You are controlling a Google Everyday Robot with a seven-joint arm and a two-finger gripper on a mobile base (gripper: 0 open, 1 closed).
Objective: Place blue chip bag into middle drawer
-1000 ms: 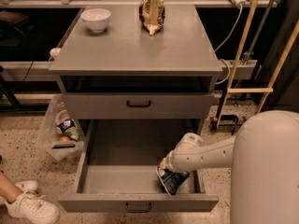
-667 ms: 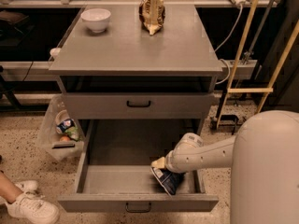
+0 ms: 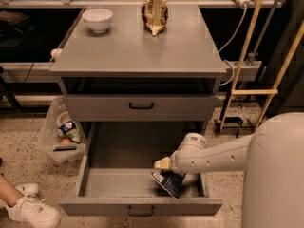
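Observation:
The middle drawer (image 3: pixel 118 183) is pulled wide open at the bottom of the grey cabinet, its front panel nearest me. My gripper (image 3: pixel 164 171) reaches down into the drawer's right part from the white arm (image 3: pixel 213 156). It is open above the blue chip bag (image 3: pixel 167 182). The dark-blue bag with white print lies tilted below the gripper, on the drawer floor near the front panel.
A shallower closed drawer with a black handle (image 3: pixel 141 106) sits above. On the cabinet top stand a white bowl (image 3: pixel 98 19) and a tan snack bag (image 3: pixel 155 13). A plastic bag of rubbish (image 3: pixel 61 137) hangs at left. A person's white shoe (image 3: pixel 29 211) is at bottom left.
My gripper and the blue chip bag have shifted a little to the left inside the drawer. The drawer and the things on top have not moved.

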